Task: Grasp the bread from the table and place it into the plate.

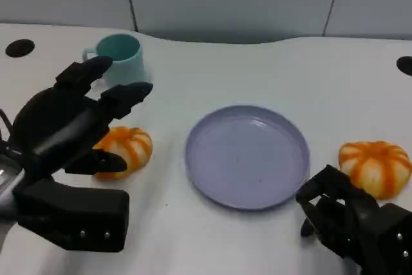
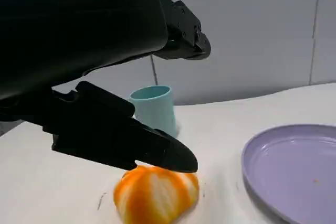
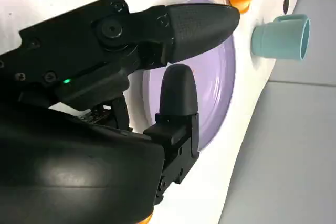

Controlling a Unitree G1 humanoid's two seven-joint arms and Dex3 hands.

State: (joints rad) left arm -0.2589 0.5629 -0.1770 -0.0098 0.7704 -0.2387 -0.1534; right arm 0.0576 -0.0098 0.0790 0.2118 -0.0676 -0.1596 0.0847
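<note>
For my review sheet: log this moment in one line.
left hand open over bread | right hand idle, closed | plate empty | phase: pre-grasp

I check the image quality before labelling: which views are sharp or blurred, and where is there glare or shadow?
Head view: even light, faint sheen on the plate, soft shadow under the left bread. Left wrist view: the bread looks slightly soft, the left robot hand dark. Right wrist view: turned sideways, right robot hand sharp.

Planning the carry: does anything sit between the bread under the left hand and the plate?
Nothing visible does. The bread lies beside the purple plate with bare table between them. The teal cup stands behind, off that path. The left hand hovers over the bread.
</note>
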